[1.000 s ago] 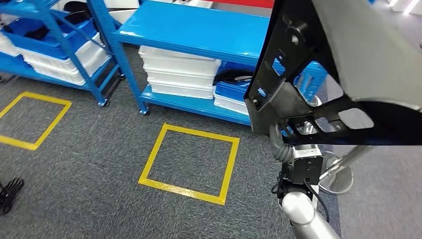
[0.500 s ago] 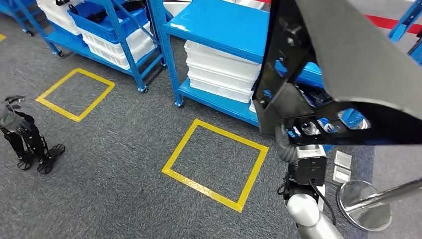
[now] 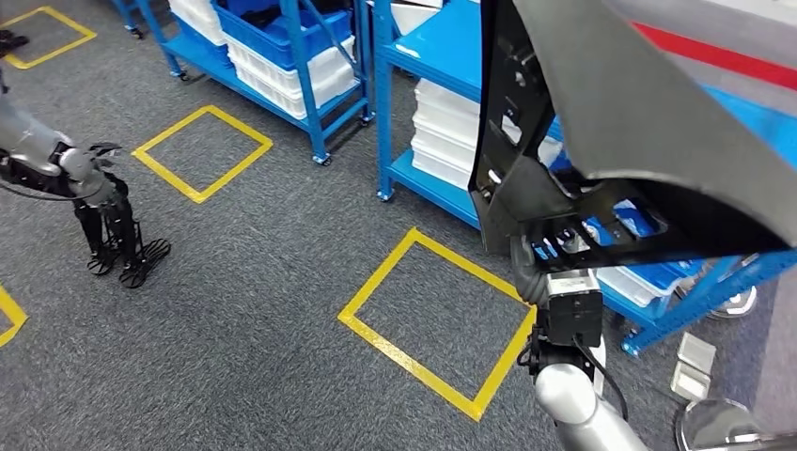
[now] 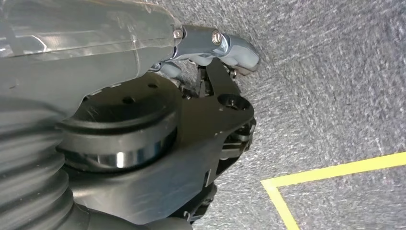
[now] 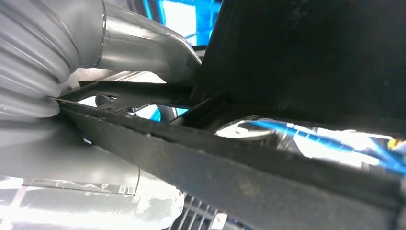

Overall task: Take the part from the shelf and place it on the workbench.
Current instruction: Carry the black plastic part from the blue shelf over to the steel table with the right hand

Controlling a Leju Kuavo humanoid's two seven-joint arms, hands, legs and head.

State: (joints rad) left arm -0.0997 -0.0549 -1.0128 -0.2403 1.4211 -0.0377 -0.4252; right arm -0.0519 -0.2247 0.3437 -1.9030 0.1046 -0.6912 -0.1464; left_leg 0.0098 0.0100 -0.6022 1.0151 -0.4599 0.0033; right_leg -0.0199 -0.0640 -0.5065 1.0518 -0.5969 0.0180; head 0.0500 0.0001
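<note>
Two blue metal shelving units (image 3: 395, 85) are seen standing on grey carpet (image 3: 254, 282) in the head view, and yellow tape squares (image 3: 437, 319) are marked on the floor before them. On the lower shelf of the farther unit, a blue plastic crate (image 3: 282, 38) is stacked on white plastic trays (image 3: 310, 80); what lies inside the crate cannot be made out. On the nearer unit's lower shelf a stack of white trays (image 3: 446, 141) is placed, and further right a blue bin (image 3: 648, 272) is set on another white tray, its contents hidden behind the part.

The large black, flat, angular part with cut-outs and a grey outer face (image 3: 639, 122) is held up close to the camera by the right hand (image 3: 554, 249), off the shelf and above the floor. In the right wrist view the part's dark edge (image 5: 249, 163) runs between the grey fingers.

The left hand (image 3: 117, 240) hangs low at the left above the carpet, nothing in it, its dark fingers pointing down and slightly apart. In the left wrist view, it (image 4: 201, 120) is seen over carpet beside a yellow tape corner (image 4: 282, 187).

A round metal base (image 3: 719, 423) is visible at the lower right.
</note>
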